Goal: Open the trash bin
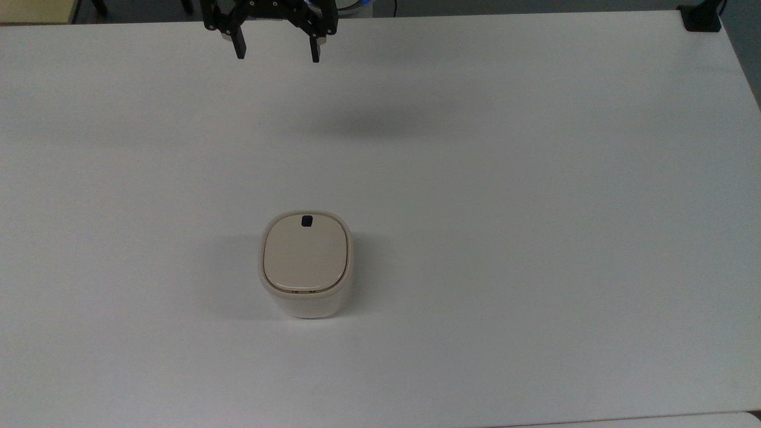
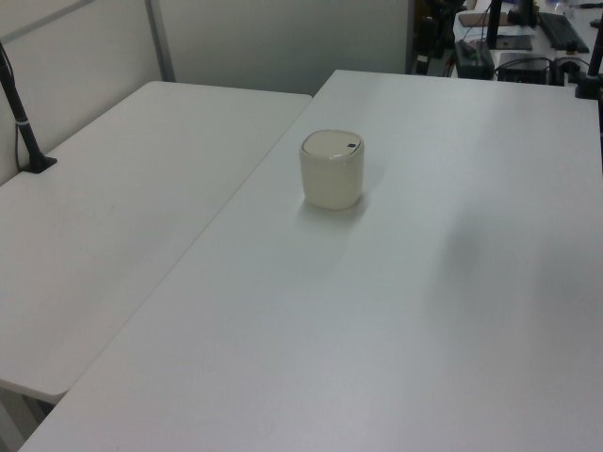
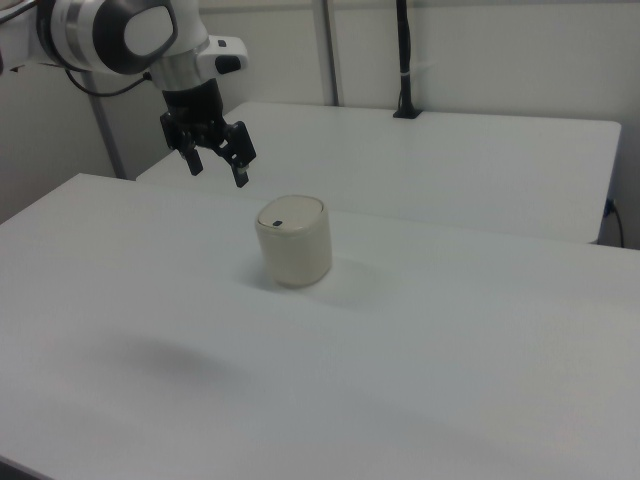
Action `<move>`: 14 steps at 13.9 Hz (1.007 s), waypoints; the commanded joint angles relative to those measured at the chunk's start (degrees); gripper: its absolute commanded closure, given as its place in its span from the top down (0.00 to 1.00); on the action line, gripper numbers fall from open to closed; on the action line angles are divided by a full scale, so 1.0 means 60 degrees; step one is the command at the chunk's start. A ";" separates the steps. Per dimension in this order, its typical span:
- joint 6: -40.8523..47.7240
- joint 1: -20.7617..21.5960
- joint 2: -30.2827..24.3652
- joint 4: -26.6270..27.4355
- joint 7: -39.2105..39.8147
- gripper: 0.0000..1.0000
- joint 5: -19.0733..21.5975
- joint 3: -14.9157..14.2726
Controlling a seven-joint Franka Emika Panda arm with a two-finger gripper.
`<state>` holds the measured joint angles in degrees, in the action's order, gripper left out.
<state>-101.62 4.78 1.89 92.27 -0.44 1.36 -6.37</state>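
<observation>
Nothing done yet: trash bin (image 1: 305, 264) sits mid-worktop, a bit toward the top view's left edge, lid (image 1: 304, 252) flat shut; gripper (image 1: 276, 52) spread, empty, high over the far edge, well apart; approach, button (image 1: 307, 221) press remain

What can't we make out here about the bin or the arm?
- Trash bin inside: hidden by its shut lid in the top view.
- Arm above the gripper: cut off by the top view's upper edge.
- Black button: too small in the left view for any detail.
</observation>
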 commanded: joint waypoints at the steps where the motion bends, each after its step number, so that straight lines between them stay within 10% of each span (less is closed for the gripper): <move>1: 0.0164 0.0054 -0.0066 0.0016 0.0088 1.00 -0.0066 -0.0007; 10: -0.0669 0.0068 0.0285 0.0002 0.0176 1.00 -0.0066 0.0008; 14: -0.1358 0.0083 0.0534 0.0002 -0.0597 0.82 0.0021 0.0037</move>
<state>-106.66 4.79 4.49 92.28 -0.45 1.36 -6.16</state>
